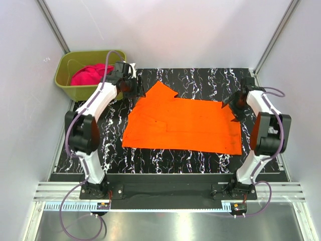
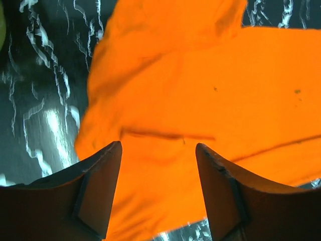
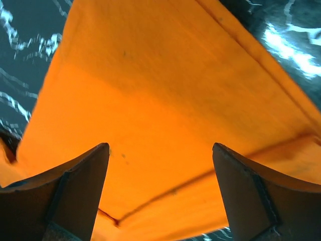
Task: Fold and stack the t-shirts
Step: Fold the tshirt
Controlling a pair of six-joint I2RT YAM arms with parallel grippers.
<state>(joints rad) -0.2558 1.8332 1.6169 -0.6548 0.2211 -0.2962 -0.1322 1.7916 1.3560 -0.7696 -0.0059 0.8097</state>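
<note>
An orange t-shirt point(image 1: 180, 123) lies spread flat on the black marbled mat, with one part folded over at its far left. A magenta t-shirt point(image 1: 90, 74) sits bunched in the olive-green tub. My left gripper point(image 1: 137, 92) hovers at the orange shirt's far left corner, jaws open. In the left wrist view the orange t-shirt point(image 2: 200, 85) lies beyond the left gripper point(image 2: 158, 145), with nothing pinched. My right gripper point(image 1: 232, 106) stands open over the shirt's far right corner. In the right wrist view the orange t-shirt point(image 3: 160, 90), with a seam, fills the space beyond the right gripper point(image 3: 159, 146).
The olive-green tub point(image 1: 80, 93) stands at the back left, on the mat's corner. White walls close in the left, right and back sides. Both arm bases are bolted to the rail at the near edge.
</note>
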